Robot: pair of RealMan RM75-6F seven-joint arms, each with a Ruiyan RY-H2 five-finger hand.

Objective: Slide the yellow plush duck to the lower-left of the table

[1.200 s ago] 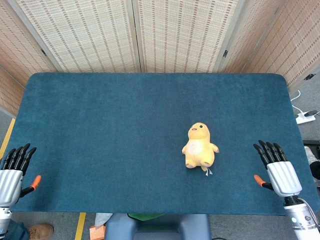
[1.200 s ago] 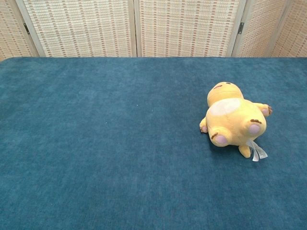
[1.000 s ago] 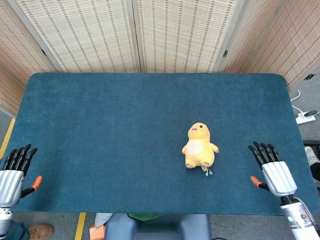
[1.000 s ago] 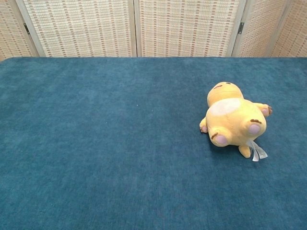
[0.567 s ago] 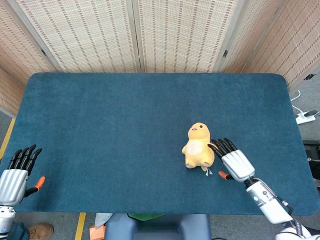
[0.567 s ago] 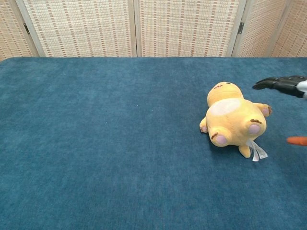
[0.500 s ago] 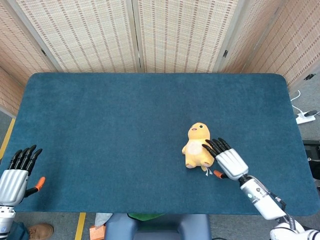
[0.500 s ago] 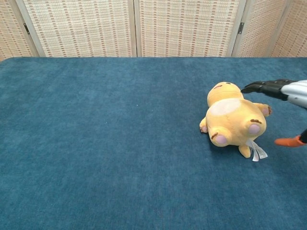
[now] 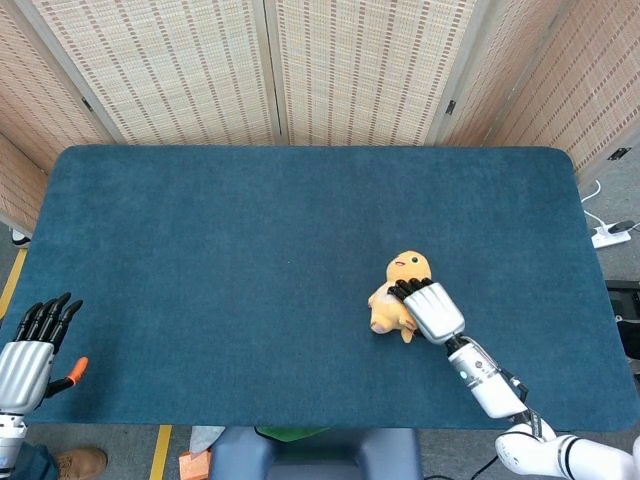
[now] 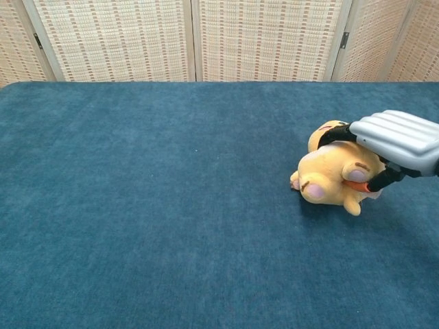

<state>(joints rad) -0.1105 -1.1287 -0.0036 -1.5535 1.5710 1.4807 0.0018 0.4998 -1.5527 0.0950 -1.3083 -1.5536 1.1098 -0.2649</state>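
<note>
Step in hand: contact made, slide not yet begun. Right hand [image 9: 428, 308] lies over the yellow plush duck [image 9: 397, 297], fingers curled onto its body w/ thumb against the underside — duck sits right of centre on the surface [image 9: 200, 250]. Next: drag toward lower-left, keeping downward pressure. Left hand [image 9: 28, 345] idle at the near-left edge, fingers apart, holding nothing.

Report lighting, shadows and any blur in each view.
Head view: even, soft light, no glare, only faint shading under the right hand on the duck. Chest view: sharp, small dark shadow beneath the duck on the table, no motion blur on the hand.
</note>
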